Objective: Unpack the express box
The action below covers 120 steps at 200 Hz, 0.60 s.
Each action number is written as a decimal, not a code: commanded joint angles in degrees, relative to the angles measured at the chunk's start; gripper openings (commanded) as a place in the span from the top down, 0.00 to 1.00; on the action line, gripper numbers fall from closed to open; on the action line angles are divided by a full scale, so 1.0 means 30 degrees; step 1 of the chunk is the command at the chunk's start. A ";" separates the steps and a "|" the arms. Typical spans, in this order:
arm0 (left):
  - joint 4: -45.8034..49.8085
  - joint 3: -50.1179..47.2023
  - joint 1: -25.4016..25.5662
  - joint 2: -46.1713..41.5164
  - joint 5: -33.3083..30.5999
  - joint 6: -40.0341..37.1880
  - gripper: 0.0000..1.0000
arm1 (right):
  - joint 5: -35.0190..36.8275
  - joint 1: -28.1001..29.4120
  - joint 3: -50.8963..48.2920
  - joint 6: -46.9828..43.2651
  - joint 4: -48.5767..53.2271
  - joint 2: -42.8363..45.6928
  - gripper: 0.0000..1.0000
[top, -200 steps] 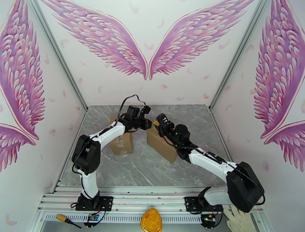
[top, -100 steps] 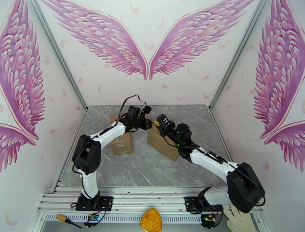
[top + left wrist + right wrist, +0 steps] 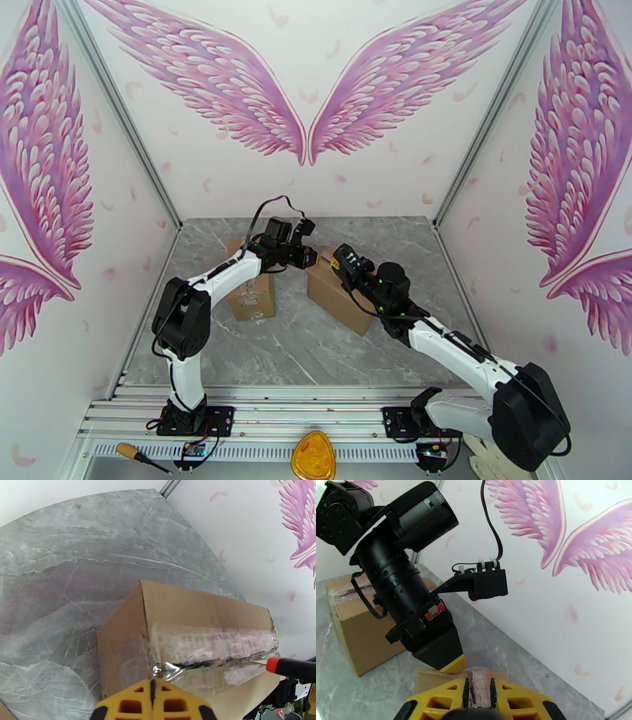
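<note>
The box (image 3: 338,298) is plain brown cardboard, a long block with sharp edges, standing near the middle of the grey marble-patterned table (image 3: 300,351). From above, its long axis runs on a slant from far left to near right, with the far-left end under the two grippers. In the left wrist view, a wide strip of clear, wrinkled, glossy tape (image 3: 213,647) covers the seam along the length of the top. A dark, ragged slit runs through the tape from the near end to the far end. The cutter (image 3: 290,668) has an orange-red nose on a black body, and its thin blade tip lies in the slit at the far end. The left gripper (image 3: 152,695) has blocky yellow fingers pressed flat together with nothing between them, and they sit at the near end of the seam. In the right wrist view, the yellow tip of the left gripper touches the top edge of the box. The right gripper (image 3: 478,683) holds its yellow fingers a narrow gap apart over the seam, clamped on the cutter's dark handle. A second cardboard box (image 3: 253,298), also taped, stands apart to the left, partly under the left arm.
</note>
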<state>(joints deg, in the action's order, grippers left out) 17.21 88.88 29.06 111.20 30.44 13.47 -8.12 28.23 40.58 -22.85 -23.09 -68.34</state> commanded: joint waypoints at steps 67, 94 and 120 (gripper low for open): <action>0.2110 0.0979 -0.1012 0.0740 -0.1766 -0.0620 1.00 | 0.1553 -0.0327 -0.1589 -0.0069 0.2755 0.3434 1.00; 0.2445 0.1415 -0.1063 0.0685 -0.1922 -0.0829 1.00 | 0.1680 -0.0377 -0.1978 0.0356 0.3155 0.4276 1.00; 0.2495 0.1662 -0.1141 0.0213 -0.1820 -0.0690 1.00 | 0.1220 -0.0341 -0.2040 0.0929 0.2746 0.4087 1.00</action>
<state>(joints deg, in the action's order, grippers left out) 22.72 90.89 25.61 112.31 26.06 12.01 -5.10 27.49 35.18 -22.11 -15.14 -56.16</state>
